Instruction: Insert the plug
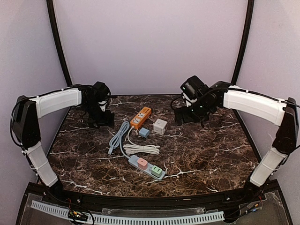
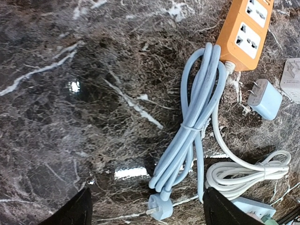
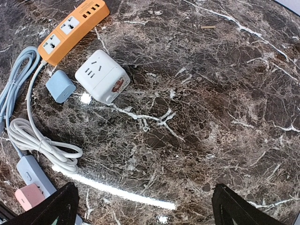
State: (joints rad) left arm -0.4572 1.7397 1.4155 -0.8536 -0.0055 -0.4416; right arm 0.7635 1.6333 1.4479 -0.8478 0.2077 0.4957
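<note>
Over the marble table [image 1: 211,154], the left gripper [image 1: 104,122] and right gripper [image 1: 184,118] hang with jaws spread wide, holding nothing. The orange power strip [image 1: 141,117] lies mid-table beside the white cube socket [image 1: 160,125], the small blue plug [image 1: 144,132] lying between them.

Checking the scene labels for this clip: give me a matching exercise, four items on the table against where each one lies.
Items:
1 orange power strip
2 white cube socket
3 coiled white cable
4 pink adapter

Places, as seen in the top view:
A on the grey-blue strip
B just right of the small blue charger
C between the two strips
D uppermost of the four

Pairs: 1-D, 2-B, 3-C, 4-A
</note>
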